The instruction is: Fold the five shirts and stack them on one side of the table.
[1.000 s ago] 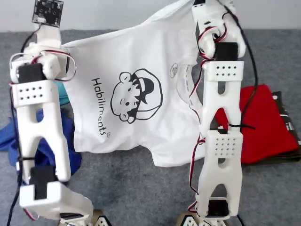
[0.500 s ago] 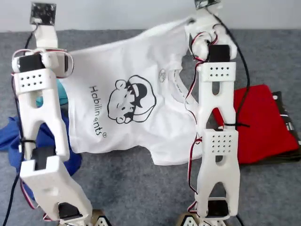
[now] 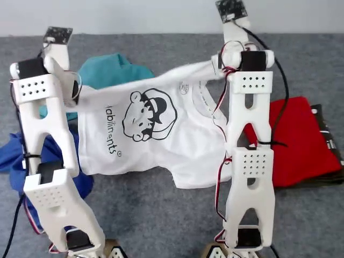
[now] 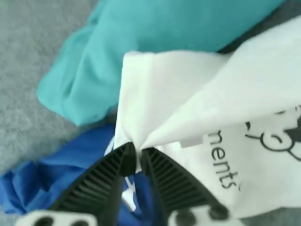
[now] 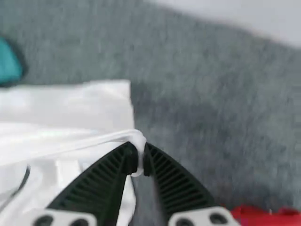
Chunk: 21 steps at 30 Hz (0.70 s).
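A white shirt (image 3: 156,134) with a black cartoon print is stretched across the middle of the grey table between both arms, its far edge lifted. My left gripper (image 4: 136,157) is shut on the shirt's (image 4: 225,108) left corner; in the high view that gripper (image 3: 75,97) sits at the shirt's left end. My right gripper (image 5: 138,160) is shut on a bunched fold of the white shirt (image 5: 70,117), at the shirt's far right corner (image 3: 220,67). A teal shirt (image 3: 110,70) lies behind it, a blue shirt (image 3: 21,156) at the left, a folded red shirt (image 3: 301,140) at the right.
The red shirt rests on a dark flat object (image 3: 327,134) near the table's right edge. A pale wall (image 3: 140,16) borders the far side. Grey table surface (image 3: 150,220) shows at the front between the arm bases.
Both grippers have drawn the shirt's far edge toward the front and folded it back. The teal shirt behind it has come into sight.
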Each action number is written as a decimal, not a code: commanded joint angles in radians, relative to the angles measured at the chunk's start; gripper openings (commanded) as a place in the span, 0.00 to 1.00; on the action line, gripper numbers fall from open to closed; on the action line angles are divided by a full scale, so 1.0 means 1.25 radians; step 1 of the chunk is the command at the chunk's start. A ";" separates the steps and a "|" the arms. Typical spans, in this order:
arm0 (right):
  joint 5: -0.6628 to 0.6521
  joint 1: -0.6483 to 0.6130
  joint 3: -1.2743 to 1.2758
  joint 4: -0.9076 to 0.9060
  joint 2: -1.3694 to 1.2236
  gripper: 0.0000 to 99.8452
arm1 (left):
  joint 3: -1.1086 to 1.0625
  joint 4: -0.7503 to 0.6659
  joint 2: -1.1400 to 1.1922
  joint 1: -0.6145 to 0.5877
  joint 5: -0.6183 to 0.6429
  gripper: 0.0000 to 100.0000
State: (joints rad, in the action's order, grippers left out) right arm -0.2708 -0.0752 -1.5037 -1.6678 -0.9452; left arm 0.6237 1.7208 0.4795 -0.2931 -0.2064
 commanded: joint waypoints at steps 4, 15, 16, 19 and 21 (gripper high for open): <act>-0.029 0.029 0.026 -0.105 0.126 0.01 | -0.180 0.028 -0.052 0.002 -0.050 0.01; -0.079 0.007 0.705 -0.101 0.549 0.01 | -0.406 0.027 -0.141 -0.011 -0.113 0.01; -0.080 0.003 0.766 -0.101 0.585 0.01 | -0.409 0.027 -0.141 -0.012 -0.119 0.01; -0.083 0.001 0.913 -0.091 0.668 0.01 | -0.409 0.027 -0.140 -0.020 -0.120 0.01; -0.083 0.001 0.984 -0.075 0.716 0.01 | -0.409 0.027 -0.140 -0.022 -0.122 0.01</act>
State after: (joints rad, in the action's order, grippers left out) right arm -0.3629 -0.0690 -0.3959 -1.7538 -0.1795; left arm 0.1082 1.7285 0.3644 -0.3115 -0.3429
